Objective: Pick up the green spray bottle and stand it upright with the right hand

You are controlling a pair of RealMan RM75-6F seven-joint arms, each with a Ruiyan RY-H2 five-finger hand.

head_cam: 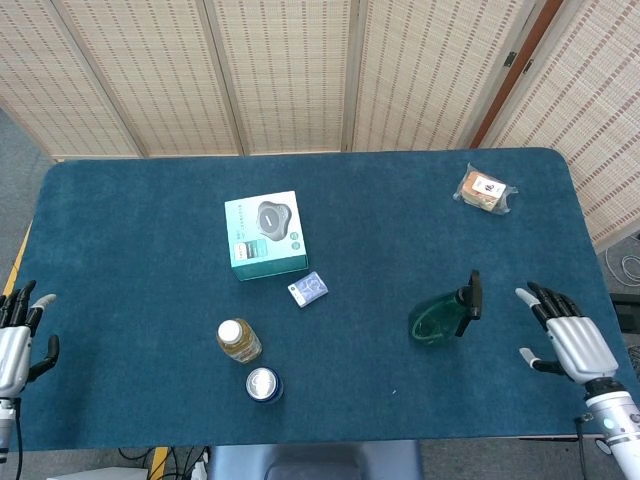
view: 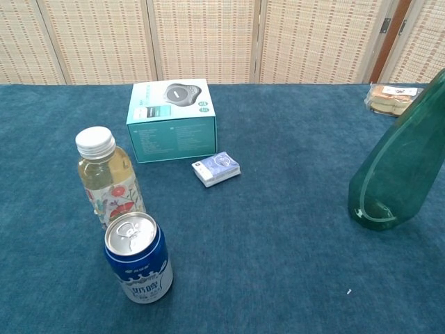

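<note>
The green spray bottle (head_cam: 440, 317) stands upright on the blue table, its black nozzle on top; in the chest view the green spray bottle (view: 400, 163) fills the right edge and its top is cut off. My right hand (head_cam: 567, 340) hovers to the right of the bottle, fingers spread, holding nothing and clear of it. My left hand (head_cam: 18, 340) stays at the table's left edge, fingers apart and empty. Neither hand appears in the chest view.
A teal box (head_cam: 264, 235) and a small blue packet (head_cam: 308, 289) lie mid-table. A juice bottle (head_cam: 238, 340) and a blue can (head_cam: 263, 384) stand near the front. A wrapped snack (head_cam: 485, 190) sits far right. The table's right edge (head_cam: 590, 260) runs close to my right hand.
</note>
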